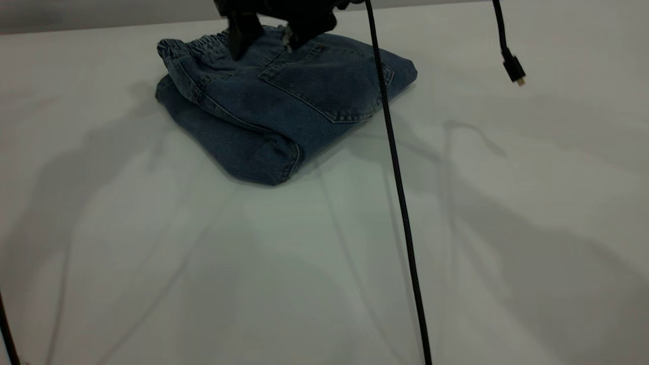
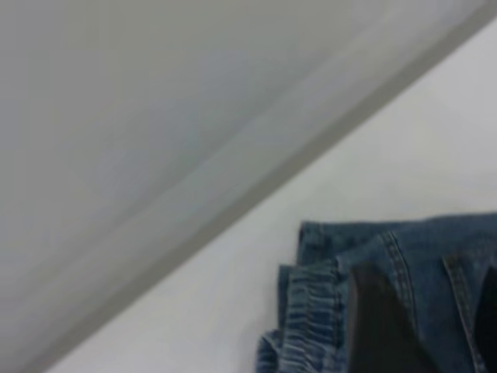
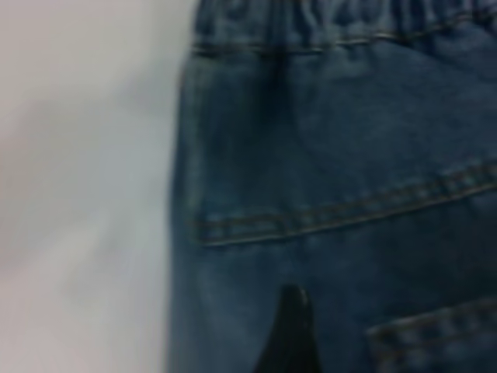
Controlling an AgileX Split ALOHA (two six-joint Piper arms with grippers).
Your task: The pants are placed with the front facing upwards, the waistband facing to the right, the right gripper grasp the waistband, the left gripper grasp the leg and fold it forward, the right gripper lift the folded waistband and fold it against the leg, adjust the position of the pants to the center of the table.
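Note:
The pants [image 1: 284,101] lie folded into a thick blue denim packet at the far middle-left of the white table [image 1: 304,279], patch pocket [image 1: 329,81] facing up. The gathered waistband [image 1: 203,45] is at the packet's far left corner. My left gripper [image 1: 274,38] stands over it, open, one finger beside the elastic and the other over the seat. In the left wrist view the left gripper [image 2: 435,326] straddles the denim by the waistband [image 2: 311,318]. Of my right gripper only one dark finger [image 3: 291,334] shows, over the pants [image 3: 326,140] below the waistband [image 3: 334,19].
A black braided cable [image 1: 400,203] hangs down across the middle of the exterior view. A second cable ending in a plug [image 1: 513,68] dangles at the upper right. The table's far edge [image 1: 101,28] runs just behind the pants.

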